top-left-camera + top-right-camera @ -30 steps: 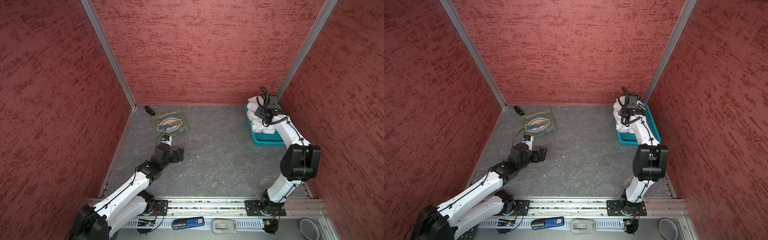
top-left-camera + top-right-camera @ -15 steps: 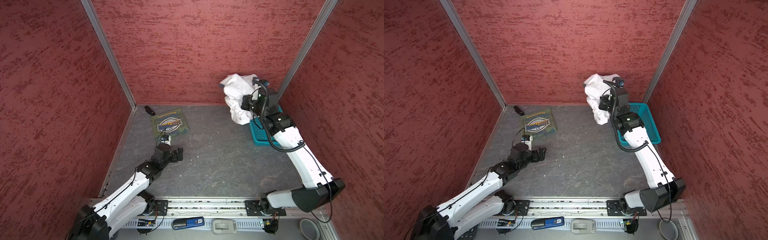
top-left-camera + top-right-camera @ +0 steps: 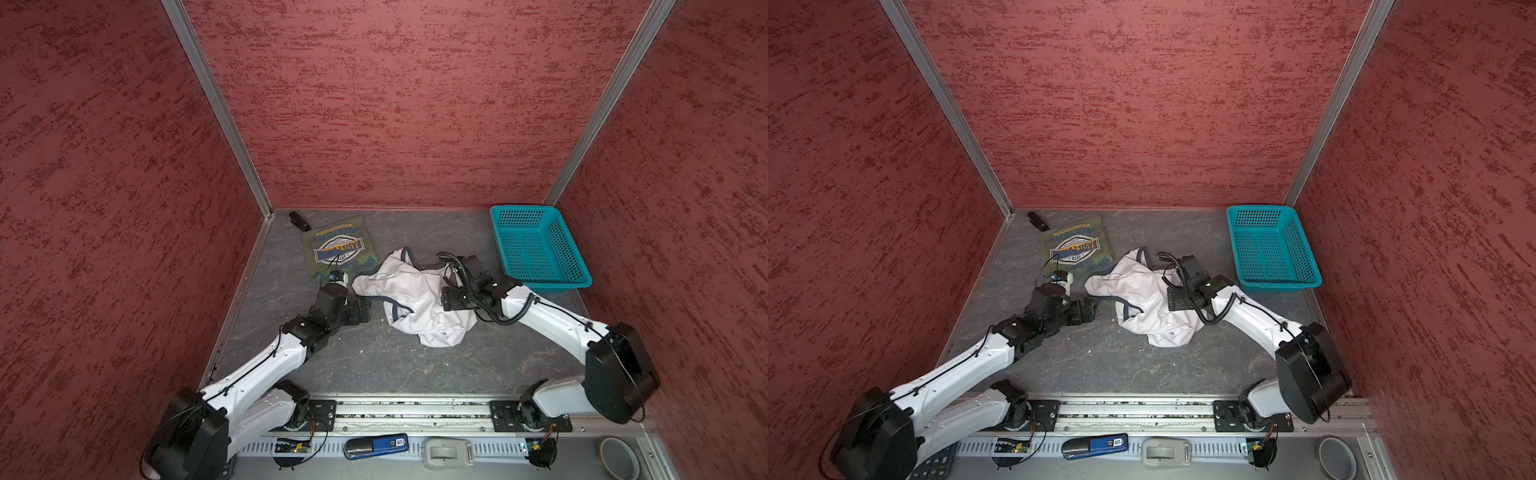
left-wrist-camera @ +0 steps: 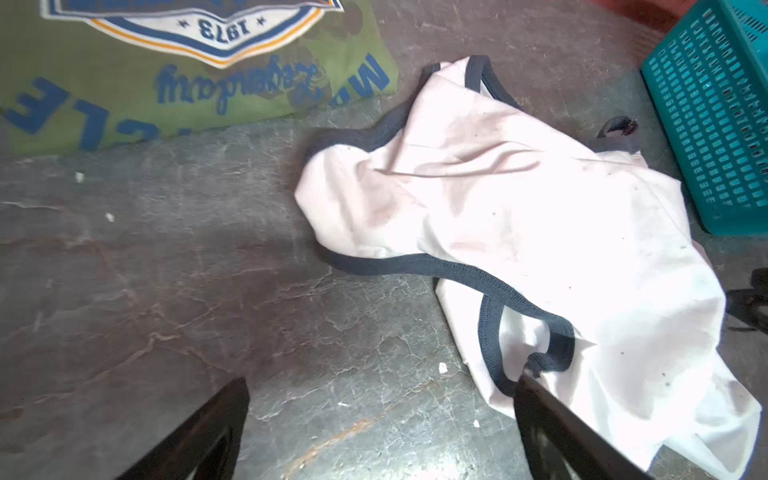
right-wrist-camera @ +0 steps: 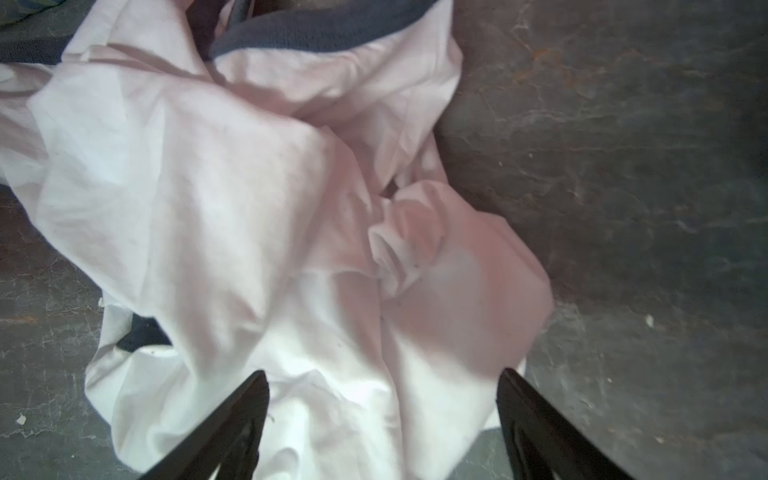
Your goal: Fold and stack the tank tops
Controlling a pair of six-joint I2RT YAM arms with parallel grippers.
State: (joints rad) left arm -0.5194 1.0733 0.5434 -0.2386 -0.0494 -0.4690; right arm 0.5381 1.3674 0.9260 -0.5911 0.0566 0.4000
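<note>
Right wrist view: right tool (image 5: 380, 388) hangs over the white tank top (image 5: 257, 216), jaws apart, nothing clamped between them. Both top views show that top as a crumpled heap in the middle of the bench (image 3: 374, 365), between the two arms, its long axis running from far-left to near-right. Just beside the heap's left edge sits the left tool (image 4: 382, 390), jaws wide apart and empty. One fingertip overlaps a grey-trimmed armhole loop in the left wrist view; contact cannot be told. The olive tank top (image 3: 338, 249) lies folded flat, badge up, near the far-left corner, just beside the heap's far end. A turquoise basket (image 3: 544, 284) stands off to the right. Judgement: white top not yet folded; spreading comes next, right arm nearer the body cloth, left arm nearer the trim.
</note>
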